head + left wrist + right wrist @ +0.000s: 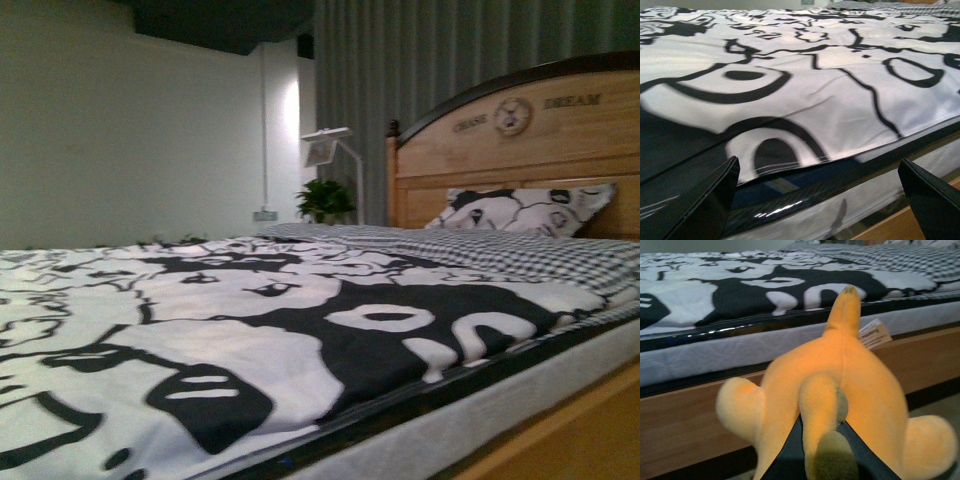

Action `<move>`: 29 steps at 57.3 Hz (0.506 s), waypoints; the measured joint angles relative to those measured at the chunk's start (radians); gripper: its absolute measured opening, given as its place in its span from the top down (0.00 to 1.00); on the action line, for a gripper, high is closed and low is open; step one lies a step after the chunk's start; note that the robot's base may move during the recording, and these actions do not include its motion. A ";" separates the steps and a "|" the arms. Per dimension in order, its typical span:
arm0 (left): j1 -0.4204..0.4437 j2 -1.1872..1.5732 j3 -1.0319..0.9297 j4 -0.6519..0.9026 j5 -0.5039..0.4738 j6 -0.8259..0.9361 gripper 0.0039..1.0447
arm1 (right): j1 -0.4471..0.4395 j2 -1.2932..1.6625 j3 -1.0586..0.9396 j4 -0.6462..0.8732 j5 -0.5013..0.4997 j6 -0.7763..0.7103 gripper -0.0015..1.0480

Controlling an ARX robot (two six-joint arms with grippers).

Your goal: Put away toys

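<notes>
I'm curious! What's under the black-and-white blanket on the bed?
A pale grey mattress edge, resting on a light wooden bed frame. The mattress top is hidden.

The bench (pixel 560 440) is a light wooden bed frame with a grey-edged mattress. On it lie a black-and-white cartoon-print duvet (pixel 200 320), a grey checked sheet (pixel 500 255) and a matching print pillow (pixel 520 210) by the headboard.

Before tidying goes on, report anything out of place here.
Only the plush toy: it hangs clamped in the right gripper near the bed frame, not put away. The bedding and pillow look tidy.
</notes>
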 joint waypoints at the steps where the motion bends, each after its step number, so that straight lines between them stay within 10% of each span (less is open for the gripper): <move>1: 0.000 0.000 0.000 0.000 0.000 0.000 0.06 | 0.000 0.000 0.000 0.000 -0.002 0.000 0.94; 29: 0.000 0.000 0.000 0.000 -0.001 0.000 0.06 | 0.000 0.000 0.000 0.000 -0.004 0.000 0.94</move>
